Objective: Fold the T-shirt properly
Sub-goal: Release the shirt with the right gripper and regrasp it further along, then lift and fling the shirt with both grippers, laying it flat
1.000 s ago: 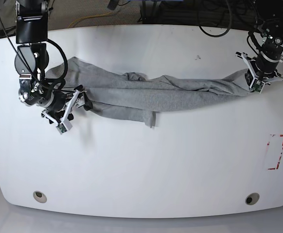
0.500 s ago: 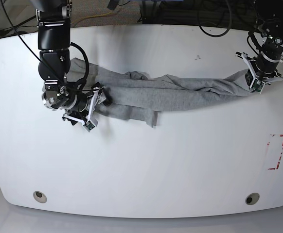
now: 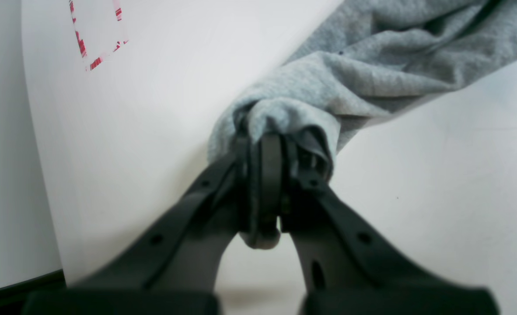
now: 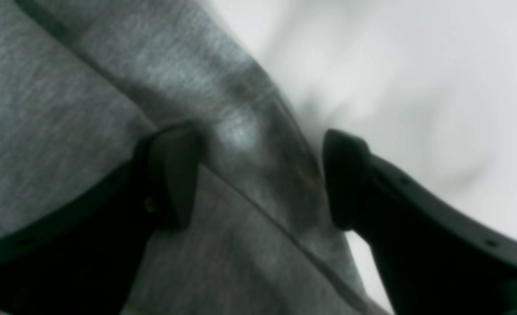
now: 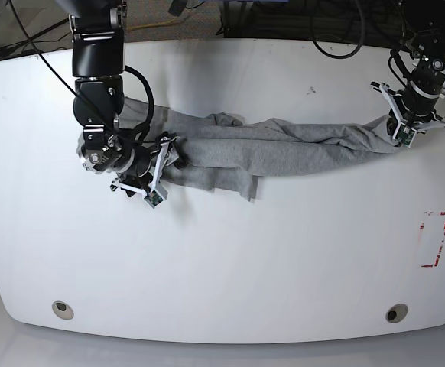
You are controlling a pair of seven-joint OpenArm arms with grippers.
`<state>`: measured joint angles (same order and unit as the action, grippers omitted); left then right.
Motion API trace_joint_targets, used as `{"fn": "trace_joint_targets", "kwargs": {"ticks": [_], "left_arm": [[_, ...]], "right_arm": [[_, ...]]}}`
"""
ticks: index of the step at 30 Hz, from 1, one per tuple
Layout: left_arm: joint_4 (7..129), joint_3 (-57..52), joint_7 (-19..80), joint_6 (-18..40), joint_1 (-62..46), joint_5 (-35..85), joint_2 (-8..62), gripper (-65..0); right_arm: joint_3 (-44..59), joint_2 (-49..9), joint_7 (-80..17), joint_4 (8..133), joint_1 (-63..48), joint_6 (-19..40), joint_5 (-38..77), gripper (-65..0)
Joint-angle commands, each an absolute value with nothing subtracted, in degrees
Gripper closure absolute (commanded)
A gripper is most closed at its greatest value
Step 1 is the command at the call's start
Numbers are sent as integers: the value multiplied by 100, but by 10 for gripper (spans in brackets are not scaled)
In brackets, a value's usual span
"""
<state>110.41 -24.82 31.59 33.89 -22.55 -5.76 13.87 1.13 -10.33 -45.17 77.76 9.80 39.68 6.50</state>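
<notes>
In the left wrist view, my left pincer [image 3: 265, 175] is clamped on a bunched end of the T-shirt [image 3: 372, 65], which trails away over the white surface [image 3: 175, 65]; red tape marks [image 3: 96, 39] lie beyond the shirt's end.

In the right wrist view, my right pincer [image 4: 258, 175] stands apart, straddling a fold of shirt [image 4: 88, 109] without pinching it.

In the base view, the shirt [image 5: 284, 149] lies stretched in a rumpled band between both pincers on the surface [image 5: 222, 267].
</notes>
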Motion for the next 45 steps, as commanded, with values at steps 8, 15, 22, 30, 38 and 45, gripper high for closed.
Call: {"fn": "trace_joint_targets", "kwargs": {"ticks": [8, 15, 22, 30, 38, 45], "left_arm": [[11116, -2510, 3046, 3336, -2237, -523, 1464, 0], [11116, -2501, 3055, 3336, -2237, -523, 1464, 0], [11116, -2501, 3055, 3336, -2237, -523, 1464, 0], [11116, -2501, 3055, 3336, -2237, -523, 1464, 0], [11116, -2501, 3055, 3336, -2229, -523, 1464, 0], [11116, -2501, 3055, 3336, -2211, -532, 1464, 0]], "right_arm": [[321, -1077, -4514, 7881, 1305, 4000, 989, -445], [699, -980, -4716, 7503, 1569, 4000, 1376, -445], [796, -1024, -4716, 7037, 1622, 4000, 1859, -445], [321, -1007, -4699, 7029, 1569, 4000, 1930, -439], [-92, -1007, -4699, 7046, 1499, 4000, 1930, -436], [-127, -1024, -4382, 7029, 1499, 4000, 1798, -179]]}}
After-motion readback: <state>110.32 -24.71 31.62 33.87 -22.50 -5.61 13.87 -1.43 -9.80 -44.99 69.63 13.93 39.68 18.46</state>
